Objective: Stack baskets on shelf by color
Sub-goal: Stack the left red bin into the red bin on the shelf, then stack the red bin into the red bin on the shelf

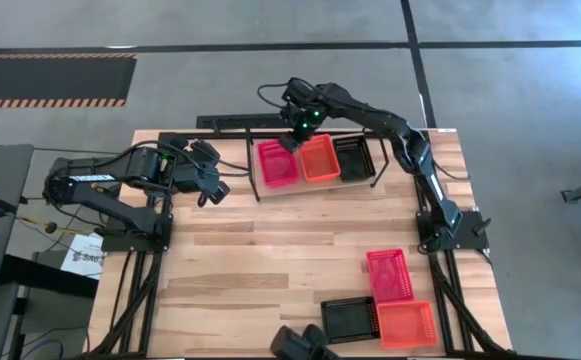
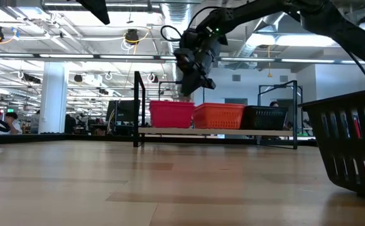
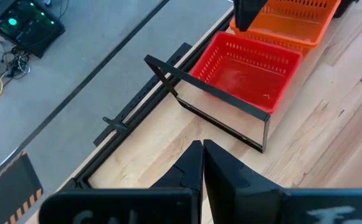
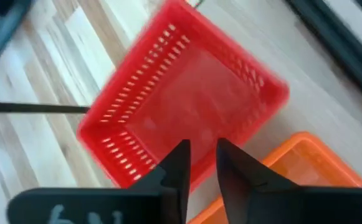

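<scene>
Three baskets sit side by side on the shelf [image 1: 315, 186] at the table's far edge: a pinkish-red one [image 1: 278, 164], an orange one [image 1: 320, 158] and a black one [image 1: 354, 158]. My right gripper [image 4: 200, 163] hangs open just above the pinkish-red basket [image 4: 187, 93], near the edge next to the orange basket [image 4: 299, 165]. Nothing is between its fingers. In the low view it [image 2: 193, 86] stands clear of the basket rims. My left gripper [image 3: 202, 149] waits shut over the table's left part, short of the shelf's left end loop [image 3: 218, 96].
Three more baskets lie at the table's near right: a pinkish-red one [image 1: 390, 274], a black one [image 1: 350, 319] and an orange one [image 1: 407, 324]. The black one [image 2: 352, 144] looms close in the low view. Bare wood lies between them and the shelf.
</scene>
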Controlling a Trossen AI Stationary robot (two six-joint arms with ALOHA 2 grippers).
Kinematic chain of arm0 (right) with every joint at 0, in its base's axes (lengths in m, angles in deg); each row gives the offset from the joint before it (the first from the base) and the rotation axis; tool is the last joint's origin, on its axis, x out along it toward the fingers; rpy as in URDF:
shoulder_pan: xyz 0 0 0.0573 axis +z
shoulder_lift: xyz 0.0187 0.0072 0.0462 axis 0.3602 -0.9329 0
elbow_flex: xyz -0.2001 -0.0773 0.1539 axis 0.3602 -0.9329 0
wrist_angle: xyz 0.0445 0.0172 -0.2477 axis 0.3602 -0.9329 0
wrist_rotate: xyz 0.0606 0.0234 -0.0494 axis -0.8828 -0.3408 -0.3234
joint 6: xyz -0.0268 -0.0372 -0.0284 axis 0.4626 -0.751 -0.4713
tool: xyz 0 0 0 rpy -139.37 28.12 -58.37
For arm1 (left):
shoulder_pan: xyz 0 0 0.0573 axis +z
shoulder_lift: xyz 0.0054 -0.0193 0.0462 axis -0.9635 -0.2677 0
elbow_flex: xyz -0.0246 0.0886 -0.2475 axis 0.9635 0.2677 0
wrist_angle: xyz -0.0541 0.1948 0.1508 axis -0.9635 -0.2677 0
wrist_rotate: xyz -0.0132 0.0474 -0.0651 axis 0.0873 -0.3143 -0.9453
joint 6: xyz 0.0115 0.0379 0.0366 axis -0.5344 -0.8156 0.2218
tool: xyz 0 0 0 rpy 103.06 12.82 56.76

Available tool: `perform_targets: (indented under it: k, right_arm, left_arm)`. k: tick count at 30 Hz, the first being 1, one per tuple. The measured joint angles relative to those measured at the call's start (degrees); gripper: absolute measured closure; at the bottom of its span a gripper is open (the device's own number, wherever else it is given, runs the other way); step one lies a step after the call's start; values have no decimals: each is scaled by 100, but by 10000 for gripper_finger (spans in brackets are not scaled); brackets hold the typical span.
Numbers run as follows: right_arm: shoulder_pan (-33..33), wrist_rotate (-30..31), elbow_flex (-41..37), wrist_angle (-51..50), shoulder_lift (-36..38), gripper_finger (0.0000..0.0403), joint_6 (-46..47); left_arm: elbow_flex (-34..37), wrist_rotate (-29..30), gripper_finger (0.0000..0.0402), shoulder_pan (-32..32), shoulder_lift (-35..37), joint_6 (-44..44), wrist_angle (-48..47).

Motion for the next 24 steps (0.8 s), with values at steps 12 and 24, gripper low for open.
perform_targets:
  k: [12, 24]
  right_arm:
    - [557, 143, 517, -528, 11, 318, -51]
    - [2013, 1931, 459, -2634, 42, 375, 117]
  left_arm:
    - [0, -2, 401, 0, 0, 50, 2]
    - [0, -28, 401, -1, 0, 105, 2]
